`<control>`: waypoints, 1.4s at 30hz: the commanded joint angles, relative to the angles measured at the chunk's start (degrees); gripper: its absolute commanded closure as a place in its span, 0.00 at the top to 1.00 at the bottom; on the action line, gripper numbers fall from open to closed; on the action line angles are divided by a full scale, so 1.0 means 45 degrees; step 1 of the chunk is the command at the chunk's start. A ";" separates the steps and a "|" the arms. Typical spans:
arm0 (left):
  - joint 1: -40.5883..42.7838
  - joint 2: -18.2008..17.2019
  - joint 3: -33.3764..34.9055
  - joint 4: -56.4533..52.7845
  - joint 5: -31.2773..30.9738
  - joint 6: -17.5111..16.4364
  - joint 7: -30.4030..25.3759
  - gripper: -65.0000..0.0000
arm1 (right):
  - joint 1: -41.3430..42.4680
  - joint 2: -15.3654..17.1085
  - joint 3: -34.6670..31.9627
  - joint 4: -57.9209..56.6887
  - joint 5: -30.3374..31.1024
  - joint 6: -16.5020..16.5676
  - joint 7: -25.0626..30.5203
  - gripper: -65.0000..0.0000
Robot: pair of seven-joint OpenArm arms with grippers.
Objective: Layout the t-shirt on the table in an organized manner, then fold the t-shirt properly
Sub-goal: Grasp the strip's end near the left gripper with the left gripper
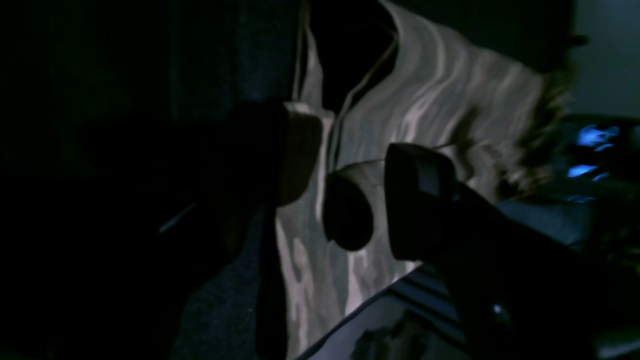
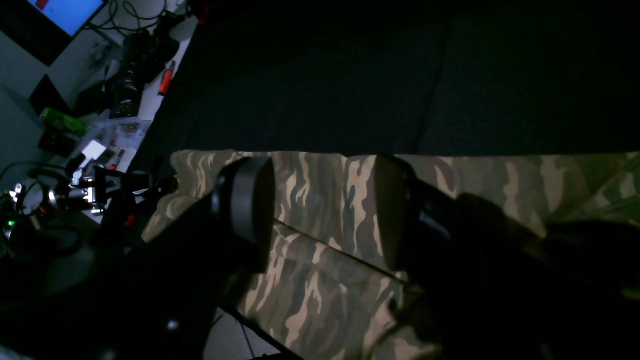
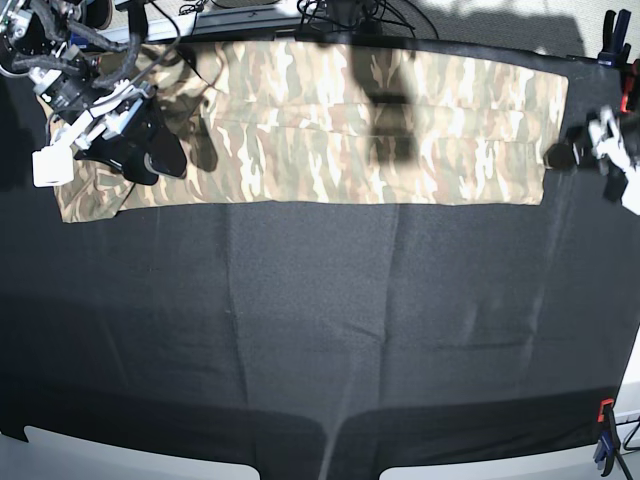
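Nearest my base camera, along the bottom of the frame, I see only the bare matte black cloth of the tabletop (image 3: pixel 320 340), with a red and blue clamp (image 3: pixel 603 432) at the lower right corner. The camouflage-streaked soft fabric t-shirt (image 3: pixel 330 130) lies across the top of the frame as a long band, its edges already turned in lengthwise, running nearly the width of the tabletop.

My right end effector (image 3: pixel 140 140) sits at the upper left of the base view, over the shirt's end. In its wrist view the two dark pads stand spread, straddling a folded seam with cloth showing between them but nothing pinched. I judge it is placed to take that end for the next crosswise fold.

My left end effector (image 3: pixel 575 150) is moving at the upper right, just at the shirt's other end. Its wrist view is dark and blurred, yet the pads read as parted, holding nothing.
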 commanded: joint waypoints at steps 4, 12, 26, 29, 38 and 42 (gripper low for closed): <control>0.0068 -0.0126 -0.0058 0.0112 -0.0313 -0.0049 0.0670 0.60 | -0.0005 0.0112 0.0063 0.0248 0.0325 0.0081 0.0253 0.48; 0.0073 0.0811 -0.0058 0.0495 -0.0313 -0.0066 0.1078 0.59 | -0.0005 0.0112 0.0063 0.0248 0.0325 0.0081 0.0253 0.48; 0.0262 0.1326 -0.0058 0.1132 -0.0097 -0.0066 0.1001 0.44 | -0.0005 0.0117 0.0063 0.0248 0.0325 0.0081 0.0257 0.48; 0.0214 0.1418 -0.0058 0.1132 -0.0102 -0.0066 0.0937 0.43 | -0.0005 0.0112 0.0063 0.0248 0.0325 0.0081 0.0257 0.48; 0.0209 0.1151 -0.0058 0.1132 -0.0097 -0.0066 0.0005 0.00 | -0.0005 0.0112 0.0063 0.0248 0.0325 0.0081 0.0253 0.48; -0.0029 0.1122 -0.0063 0.1132 0.1039 -0.0066 -0.0291 0.00 | 0.0000 0.0112 0.0063 0.0248 0.0325 0.0081 0.0253 0.48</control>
